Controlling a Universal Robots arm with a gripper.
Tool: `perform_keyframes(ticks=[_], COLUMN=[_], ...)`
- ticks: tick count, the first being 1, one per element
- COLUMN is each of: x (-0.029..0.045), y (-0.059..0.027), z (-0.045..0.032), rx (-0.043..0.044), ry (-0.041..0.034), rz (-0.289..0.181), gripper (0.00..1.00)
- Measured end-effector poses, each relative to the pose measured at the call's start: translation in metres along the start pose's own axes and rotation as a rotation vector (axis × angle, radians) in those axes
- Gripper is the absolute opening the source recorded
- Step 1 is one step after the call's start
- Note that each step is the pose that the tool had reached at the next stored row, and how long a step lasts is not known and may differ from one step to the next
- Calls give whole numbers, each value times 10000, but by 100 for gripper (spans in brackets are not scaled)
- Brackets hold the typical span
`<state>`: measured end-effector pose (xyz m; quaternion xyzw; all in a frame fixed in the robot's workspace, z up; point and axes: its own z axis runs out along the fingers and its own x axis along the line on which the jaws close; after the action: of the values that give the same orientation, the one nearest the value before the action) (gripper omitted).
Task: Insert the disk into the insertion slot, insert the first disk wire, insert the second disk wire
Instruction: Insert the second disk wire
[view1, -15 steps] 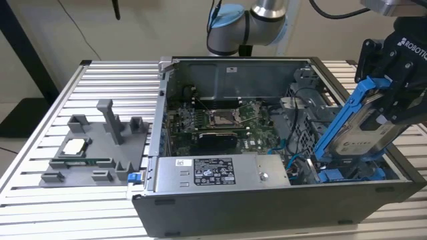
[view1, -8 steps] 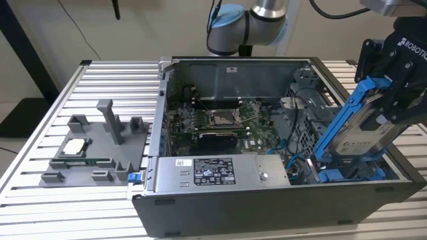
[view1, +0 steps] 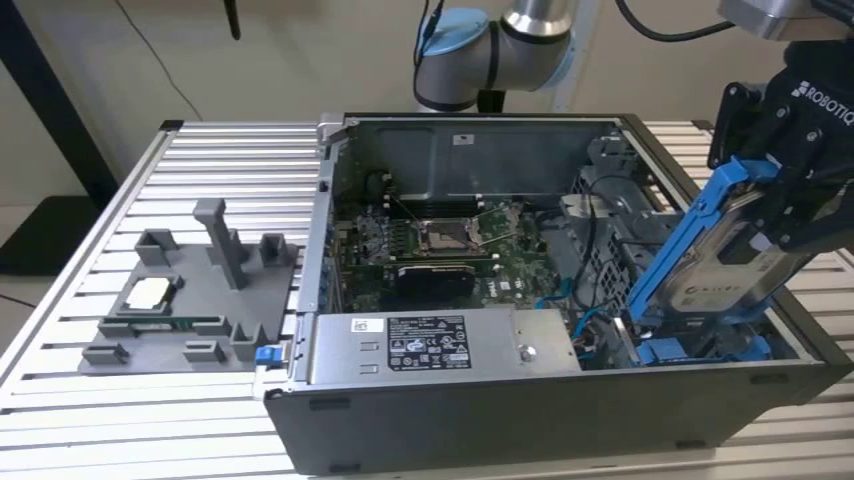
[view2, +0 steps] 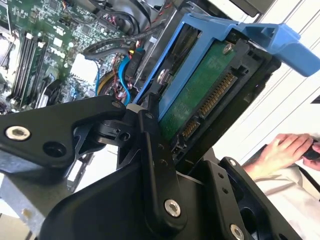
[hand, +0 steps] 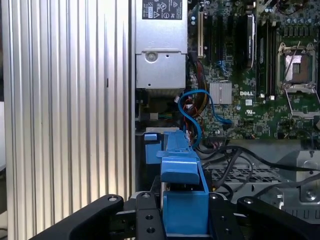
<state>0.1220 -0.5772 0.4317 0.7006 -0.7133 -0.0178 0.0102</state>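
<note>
- Gripping the disk edgewise, the gripper is clenched on it; in the second wrist view its black fingers press against the sides of the drive, whose green circuit board and connector row face the camera.
- White lettering runs along the gripper's black body in the exterior view.
- The disk sits in a bright blue carrier and hangs tilted, upper end under the gripper, lower end down inside the case at the exterior view's right.
- Its silver face carries a white label with dark print, too small to make out.
- The insertion slot, marked by blue plastic fittings, lies just under the disk's lower end; whether the two touch cannot be told.
- Blue cables loop between the bay and the motherboard, which bears white printed lettering beside a small heatsink.
- The grey power-supply box lies along the near wall of the case, with a large black-and-white label and a smaller white sticker on top.
- The open case rests on a ribbed aluminium table.
- A grey fixture tray lies well apart, at the exterior view's left.
- A person's hand shows in the second wrist view, beyond the table edge.
</note>
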Motion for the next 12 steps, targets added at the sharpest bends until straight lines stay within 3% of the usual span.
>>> perform_keyframes(ticks=[12], x=[1], y=[-58], z=[156], rx=[0], ry=[-25], rz=[0], gripper=[33])
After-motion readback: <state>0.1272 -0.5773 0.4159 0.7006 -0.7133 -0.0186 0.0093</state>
